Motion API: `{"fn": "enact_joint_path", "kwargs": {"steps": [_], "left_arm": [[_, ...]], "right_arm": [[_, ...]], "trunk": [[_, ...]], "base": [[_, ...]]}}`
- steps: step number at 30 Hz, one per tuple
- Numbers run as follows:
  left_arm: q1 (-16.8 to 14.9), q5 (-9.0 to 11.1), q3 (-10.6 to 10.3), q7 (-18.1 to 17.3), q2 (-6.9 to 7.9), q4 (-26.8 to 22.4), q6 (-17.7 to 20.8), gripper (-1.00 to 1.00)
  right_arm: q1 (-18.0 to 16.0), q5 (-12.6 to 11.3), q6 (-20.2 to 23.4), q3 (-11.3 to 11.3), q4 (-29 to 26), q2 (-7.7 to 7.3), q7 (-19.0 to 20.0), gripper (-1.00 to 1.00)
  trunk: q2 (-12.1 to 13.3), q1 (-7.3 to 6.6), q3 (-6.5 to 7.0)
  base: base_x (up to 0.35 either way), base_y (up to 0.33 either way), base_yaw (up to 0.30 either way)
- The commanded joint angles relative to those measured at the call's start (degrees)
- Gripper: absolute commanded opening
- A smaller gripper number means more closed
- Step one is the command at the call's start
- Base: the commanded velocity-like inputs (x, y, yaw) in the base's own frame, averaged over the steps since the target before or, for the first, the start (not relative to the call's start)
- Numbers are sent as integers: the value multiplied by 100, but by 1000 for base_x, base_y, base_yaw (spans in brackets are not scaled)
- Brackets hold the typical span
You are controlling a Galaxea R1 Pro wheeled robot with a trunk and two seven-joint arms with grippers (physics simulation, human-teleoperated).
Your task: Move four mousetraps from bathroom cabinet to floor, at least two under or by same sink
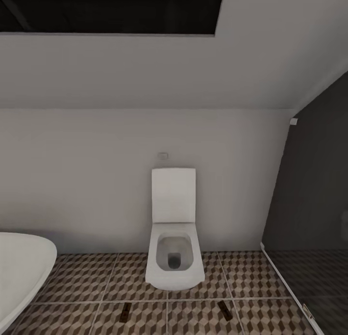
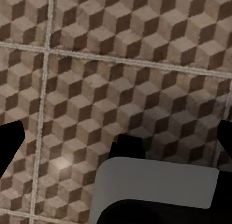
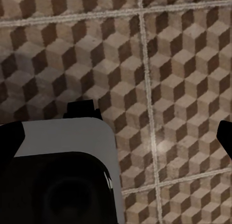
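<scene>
1. Head view: white toilet (image 1: 174, 238) against the pale grey wall, lid up. The rounded tub (image 1: 21, 272) edges in on my left. A dark glass panel (image 1: 309, 219) stands on my right.
2. Two mousetraps lie on the bathroom floor (image 1: 82, 282), in the tile row in front of the toilet. The left mousetrap (image 1: 126, 312) is just left of the bowl's line. The right mousetrap (image 1: 225, 310) is off to the bowl's right. They are well apart, and both lie flat.
3. I see no sink or cabinet from here.
4. My left gripper (image 2: 118, 137) hangs over bare tile. The dark fingertips (image 2: 10, 139) sit at opposite edges of the wrist view, spread wide, with nothing between them.
5. My right gripper (image 3: 118, 137) is the same: tips (image 3: 224, 137) far apart, patterned tile (image 3: 174, 64) between them, empty.
6. No trap appears under either wrist, so both are away from my fingers. How far, I cannot say.
7. Handling judgement: the traps are thin, stiff boards, probably light. They lie low against the tile and would be awkward to pinch. I would come straight down and close across the narrow width, at mid-length.
</scene>
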Motion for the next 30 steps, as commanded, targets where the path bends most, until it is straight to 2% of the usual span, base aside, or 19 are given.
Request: {"fn": "enact_joint_path", "kwargs": {"steps": [1,20,30], "left_arm": [[-3,47,-51,14,1,-1,-16,100],[-3,18,-21,12,-50,-11,-15,100],[-3,11,-48,10,-19,-15,-17,100]], "right_arm": [[-8,-52,-34,50,18,-1,-1,100],[-6,-36,-37,51,14,-11,-1,100],[-8,-49,-35,46,16,-2,-1,100]], "trunk": [[-3,0,-6],[-3,0,-6],[-3,0,-6]], "base": [[0,0,0],[0,0,0],[0,0,0]]}}
